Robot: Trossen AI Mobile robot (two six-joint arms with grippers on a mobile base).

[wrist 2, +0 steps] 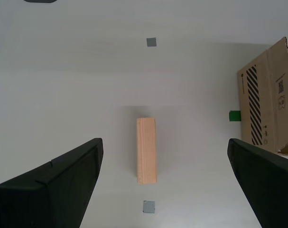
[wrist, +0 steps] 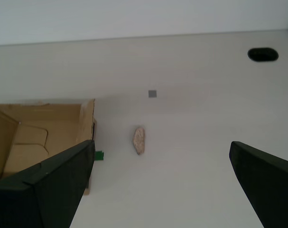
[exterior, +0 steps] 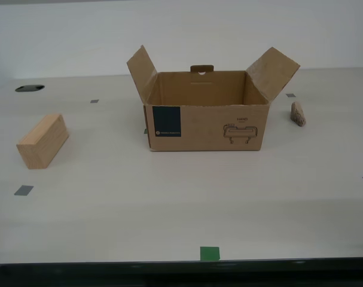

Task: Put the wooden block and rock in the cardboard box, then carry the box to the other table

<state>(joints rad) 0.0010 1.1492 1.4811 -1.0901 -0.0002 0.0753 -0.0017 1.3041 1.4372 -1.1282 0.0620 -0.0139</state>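
The box [exterior: 206,118] stood open near the middle of the pale table [exterior: 169,203], its side flaps angled up and outward, its navy label and printed drawing facing the exterior camera, and nothing showed inside it. The block [exterior: 43,141] lay on the table well apart from the box, toward the exterior view's left, with a grey tape square [exterior: 23,190] near it. The rock [exterior: 298,113] sat on the table just beside the box, toward the exterior view's right. A green tape mark [exterior: 209,253] lay at the table's near edge. Neither arm showed in the exterior view. My second gripper [wrist 2: 165,183] hung above the table with its fingers [wrist 2: 63,183] spread wide and holding nothing; the block [wrist 2: 146,150] lay below, between them, clear of both. My first gripper [wrist: 162,185] was likewise wide open and empty, above the table, with the rock [wrist: 139,140] below and ahead of it and the box [wrist: 44,137] just beside the rock.
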